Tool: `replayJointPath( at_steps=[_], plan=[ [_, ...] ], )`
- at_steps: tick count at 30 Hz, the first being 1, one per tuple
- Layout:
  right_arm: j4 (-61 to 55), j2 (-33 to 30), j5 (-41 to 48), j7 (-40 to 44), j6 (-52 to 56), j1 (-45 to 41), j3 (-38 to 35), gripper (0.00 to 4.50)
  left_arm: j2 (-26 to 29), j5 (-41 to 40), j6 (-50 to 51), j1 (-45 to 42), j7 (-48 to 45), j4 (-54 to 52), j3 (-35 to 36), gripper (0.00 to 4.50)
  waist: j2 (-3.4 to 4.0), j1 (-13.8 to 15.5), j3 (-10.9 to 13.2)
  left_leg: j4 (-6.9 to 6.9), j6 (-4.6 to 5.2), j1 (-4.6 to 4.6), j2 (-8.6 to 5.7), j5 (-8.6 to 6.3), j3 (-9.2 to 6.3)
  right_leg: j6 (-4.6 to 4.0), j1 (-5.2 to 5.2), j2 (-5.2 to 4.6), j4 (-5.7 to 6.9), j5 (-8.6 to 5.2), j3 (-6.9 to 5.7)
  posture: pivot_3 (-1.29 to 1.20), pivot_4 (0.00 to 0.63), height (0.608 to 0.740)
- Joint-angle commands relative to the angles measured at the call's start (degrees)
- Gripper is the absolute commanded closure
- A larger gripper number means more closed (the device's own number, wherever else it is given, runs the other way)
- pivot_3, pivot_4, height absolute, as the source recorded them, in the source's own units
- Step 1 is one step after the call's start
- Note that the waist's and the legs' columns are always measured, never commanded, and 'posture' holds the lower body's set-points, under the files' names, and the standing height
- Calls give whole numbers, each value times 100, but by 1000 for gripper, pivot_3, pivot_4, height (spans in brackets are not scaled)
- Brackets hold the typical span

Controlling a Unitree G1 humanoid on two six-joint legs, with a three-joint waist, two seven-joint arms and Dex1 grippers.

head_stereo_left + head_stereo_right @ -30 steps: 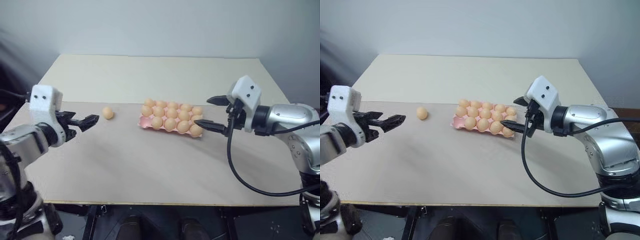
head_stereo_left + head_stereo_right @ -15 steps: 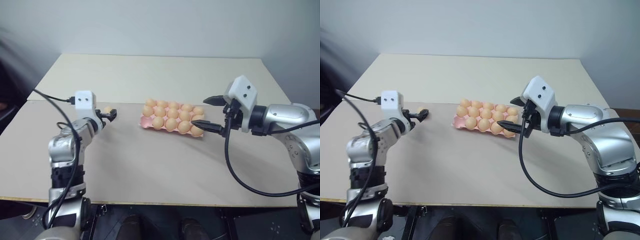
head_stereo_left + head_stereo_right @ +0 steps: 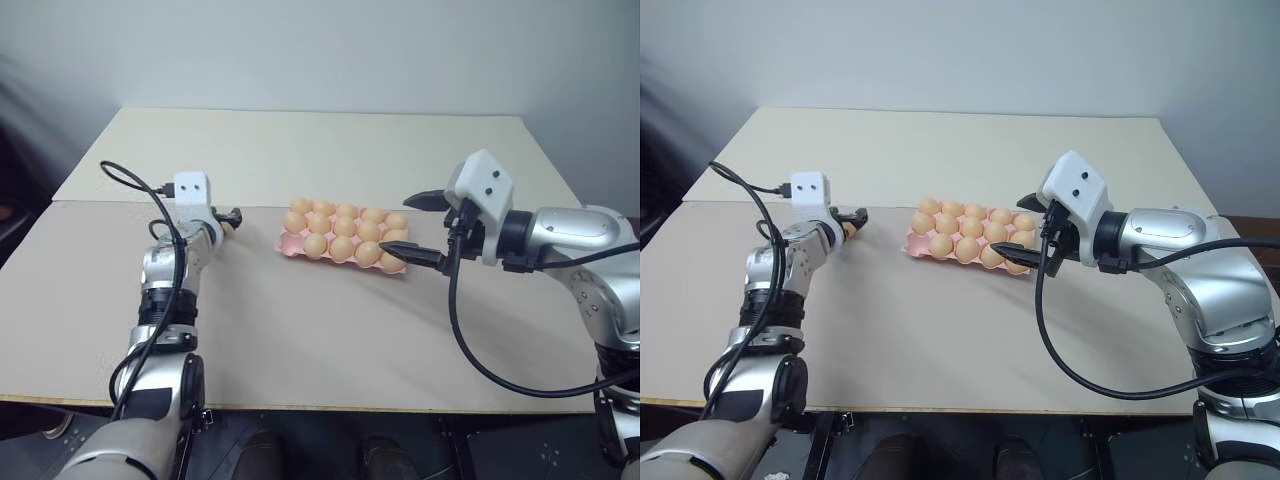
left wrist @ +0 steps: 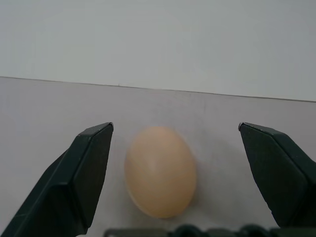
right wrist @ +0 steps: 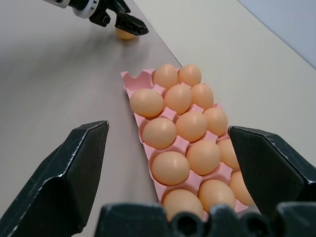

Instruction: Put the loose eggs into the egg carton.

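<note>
One loose egg (image 4: pixel 160 170) lies on the table, left of the egg carton (image 3: pixel 287 243). My left gripper (image 4: pixel 176 129) is open and level at the egg, which sits between its fingers (image 4: pixel 89 168), nearer one of them, with gaps on both sides. The pale pink carton holds several tan-orange eggs, and its near-left corner cup (image 5: pixel 136 79) is bare. My right gripper (image 3: pixel 397 222) hangs open above the carton's right end, holding nothing. The right wrist view also shows the loose egg (image 5: pixel 126 34) under the left gripper (image 5: pixel 126 22).
The table top is two beige boards meeting at a seam (image 3: pixel 120 203) that runs across behind the carton. A black cable (image 3: pixel 130 172) loops off my left wrist. Open board lies in front of the carton and the front edge (image 3: pixel 350 405) is near.
My left arm has swung forward and to the right, bringing its open gripper around the loose egg. The right arm and the carton have stayed put.
</note>
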Motion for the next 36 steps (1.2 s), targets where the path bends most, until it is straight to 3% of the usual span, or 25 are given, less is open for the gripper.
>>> replayJointPath(
  at_steps=[1,12,15,21,24,29,33,36],
  plan=[
    [-165,-16,107,3,10,-33,-163,0,-38,29,-265,-235,68,256,48,57,0,0,0,0,-1,0,0,0,0,0,0,0,0,0,0,0,150,740],
    [-167,-60,109,57,24,-62,-161,0,-79,92,-751,-583,-36,1444,1,57,0,-1,0,0,-16,0,0,9,0,0,0,1,0,0,-2,0,150,740],
    [-192,-58,113,42,32,-40,-175,0,-86,88,-780,-604,-23,1513,10,630,0,-1,0,0,-26,0,-1,15,0,0,1,0,0,0,-2,0,150,740],
    [-231,-41,114,13,49,-19,-185,0,-55,85,-825,-508,19,1475,42,2569,0,-2,0,0,-28,-1,0,16,0,0,1,0,2,0,-3,0,150,740],
    [-224,-27,105,-1,57,-46,-174,0,-46,67,-776,-348,-16,1229,39,2768,0,-4,0,0,-28,-1,0,16,-1,0,1,0,2,0,-2,0,150,740],
    [-217,-18,87,-22,39,-94,-183,0,108,-191,175,282,-741,-702,-256,2778,0,-16,0,-1,-31,-1,1,18,0,0,0,1,8,0,-2,0,150,740],
    [-276,10,74,-119,53,-3,-248,0,531,-936,1560,819,-1663,-2810,-449,2778,0,-17,0,-1,-37,-7,2,21,-1,0,-5,1,12,0,-1,0,150,740],
    [-339,24,64,-205,53,122,-305,0,791,-1408,2261,992,-2138,-3619,-550,2779,1,6,-1,0,-35,-2,3,20,-4,0,0,1,11,0,-2,0,150,740]
  ],
)
